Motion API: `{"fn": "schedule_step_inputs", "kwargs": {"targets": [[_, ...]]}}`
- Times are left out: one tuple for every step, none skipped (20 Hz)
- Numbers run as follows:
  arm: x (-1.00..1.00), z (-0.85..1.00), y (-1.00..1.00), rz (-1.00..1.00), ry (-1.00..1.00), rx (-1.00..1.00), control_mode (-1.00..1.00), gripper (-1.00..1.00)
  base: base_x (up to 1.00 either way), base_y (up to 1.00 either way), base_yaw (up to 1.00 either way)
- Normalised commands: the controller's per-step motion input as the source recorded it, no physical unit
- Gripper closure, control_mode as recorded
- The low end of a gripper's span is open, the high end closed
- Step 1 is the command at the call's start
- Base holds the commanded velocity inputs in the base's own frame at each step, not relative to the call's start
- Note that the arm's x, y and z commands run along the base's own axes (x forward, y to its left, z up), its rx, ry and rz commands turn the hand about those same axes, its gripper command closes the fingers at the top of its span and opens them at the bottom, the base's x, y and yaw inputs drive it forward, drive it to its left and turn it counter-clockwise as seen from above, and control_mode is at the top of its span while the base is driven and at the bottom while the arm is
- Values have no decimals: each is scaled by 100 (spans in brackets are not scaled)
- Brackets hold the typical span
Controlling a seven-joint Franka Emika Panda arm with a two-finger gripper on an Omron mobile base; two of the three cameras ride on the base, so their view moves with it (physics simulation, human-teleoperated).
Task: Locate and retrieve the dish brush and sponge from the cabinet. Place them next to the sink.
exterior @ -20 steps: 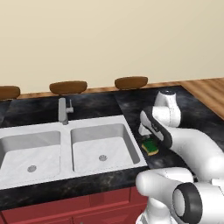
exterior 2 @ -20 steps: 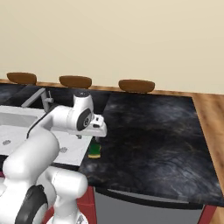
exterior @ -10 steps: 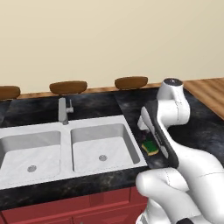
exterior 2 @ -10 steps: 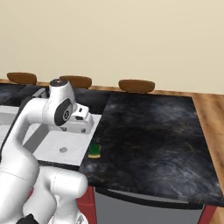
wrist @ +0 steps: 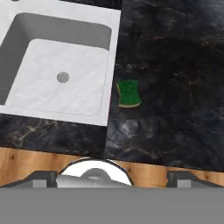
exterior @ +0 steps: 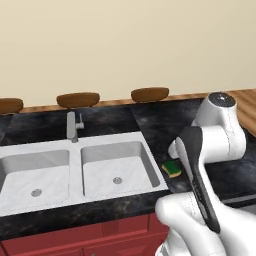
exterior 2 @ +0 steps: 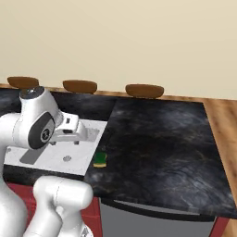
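Sponge: small flat rectangular sponge [wrist: 129, 92] with a yellow body and green top layer lies flat on the black marbled stone table [exterior 2: 162, 139], just beside the right rim of the sink, apart from the arm; it also shows in the left base view [exterior: 172, 168] and the right base view [exterior 2: 100, 159].
Sink: white rectangular sink [exterior: 75, 172] with two equal basins and round drains is set into the table; a short grey metal faucet [exterior: 73, 126] stands behind the wall between the basins.
Brush: a thin dark long-handled thing [wrist: 132, 41] lies on the table beyond the sponge in the hand view, close to the sink's rim; too dark against the stone to tell more.
Arm: white robot arm with dark joints is raised above the table, its hand over the right basin in the right base view.
Fingers: the two dark fingers [wrist: 181, 177] stand spread wide apart at the bottom of the hand view, with nothing between them; gripper [wrist: 113, 180] points down at the table edge near the sponge.
Stools: three brown rounded stool seats [exterior: 150, 94] line the far side of the table.
Cupboards: low red cupboard fronts [exterior: 100, 237] run beneath the sink.
Floor: light wooden floor [exterior 2: 227, 125] lies to the right of the table.
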Motion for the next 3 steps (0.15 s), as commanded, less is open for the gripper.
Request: {"fn": "schedule_step_inputs", "kwargs": {"targets": [[-65,0,0,7,-7,0,-100,-100,0,0,0],[-47,0,0,4,-2,0,-100,-100,0,0,0],[-27,-4,0,3,0,0,-100,-100,0,0,0]]}}
